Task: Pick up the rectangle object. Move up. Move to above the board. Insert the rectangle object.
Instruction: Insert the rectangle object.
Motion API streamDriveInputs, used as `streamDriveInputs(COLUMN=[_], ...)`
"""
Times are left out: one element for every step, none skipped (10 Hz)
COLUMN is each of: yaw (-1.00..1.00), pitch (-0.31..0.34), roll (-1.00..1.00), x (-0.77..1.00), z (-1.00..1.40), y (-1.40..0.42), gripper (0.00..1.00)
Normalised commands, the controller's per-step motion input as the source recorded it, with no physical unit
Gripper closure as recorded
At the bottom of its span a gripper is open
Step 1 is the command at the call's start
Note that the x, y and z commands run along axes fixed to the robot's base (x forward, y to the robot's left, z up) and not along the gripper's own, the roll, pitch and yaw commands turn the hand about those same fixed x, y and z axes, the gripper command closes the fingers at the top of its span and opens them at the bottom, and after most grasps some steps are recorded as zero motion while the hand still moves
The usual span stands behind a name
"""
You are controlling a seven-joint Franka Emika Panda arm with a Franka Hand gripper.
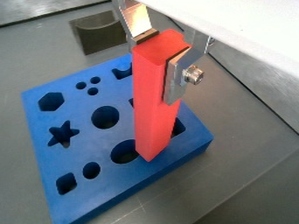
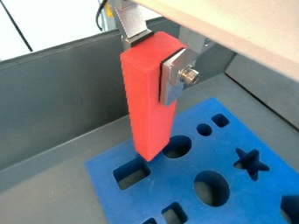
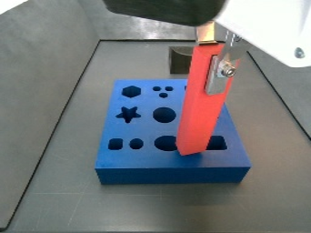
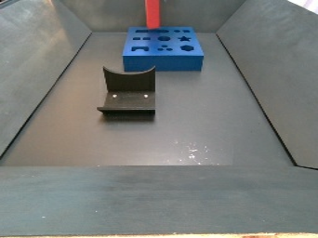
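Note:
My gripper [image 1: 159, 52] is shut on the top of the rectangle object [image 1: 152, 105], a long red bar that hangs upright. The silver fingers [image 1: 180, 77] clamp its upper end in both wrist views, and the gripper [image 2: 153, 58] stands over the board. The board [image 1: 70, 162] is a flat blue slab with dark cut-outs. The bar's lower end [image 3: 192, 146] is at the board's top face [image 3: 145, 136], beside a rectangular slot [image 3: 220, 143] near one edge. The end has not entered the slot. In a side view the bar [image 4: 152, 11] rises above the far board [image 4: 163, 58]; the gripper is out of view there.
The dark L-shaped fixture [image 4: 128, 93] stands on the grey floor, nearer than the board in one side view, and shows behind the board in another [image 3: 180, 60]. Grey bin walls [image 4: 44, 65] slope up on all sides.

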Motion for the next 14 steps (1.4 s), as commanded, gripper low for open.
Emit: streamDriveInputs(yaw=[-0.32, -0.3, -0.31, -0.29, -0.33, -0.41, -0.47, -0.5, -0.45, -0.41, -0.16, 0.0, 0.0, 0.0], pitch=[0.0, 0.0, 0.037, 0.069, 0.137, 0.191, 0.2, 0.129, 0.069, 0.0, 0.0, 0.0, 0.0, 0.0], roll=[0.06, 0.12, 0.18, 0.21, 0.26, 0.28, 0.27, 0.19, 0.14, 0.08, 0.05, 0.0, 0.05, 0.04], x=[0.31, 0.37, 0.36, 0.35, 0.29, 0.29, 0.26, 0.25, 0.28, 0.35, 0.14, 0.06, 0.25, 0.25], z=[0.0, 0.0, 0.0, -0.04, -0.05, -0.04, -0.04, -0.02, 0.0, 0.0, 0.0, -0.05, -0.18, -0.19], y=[0.0, 0.0, 0.0, 0.0, 0.0, 0.0, 0.0, 0.0, -0.01, -0.01, 0.0, -0.03, 0.0, 0.0], gripper=[1.0, 1.0, 1.0, 1.0, 1.0, 1.0, 1.0, 1.0, 1.0, 1.0, 1.0, 1.0, 1.0, 1.0])
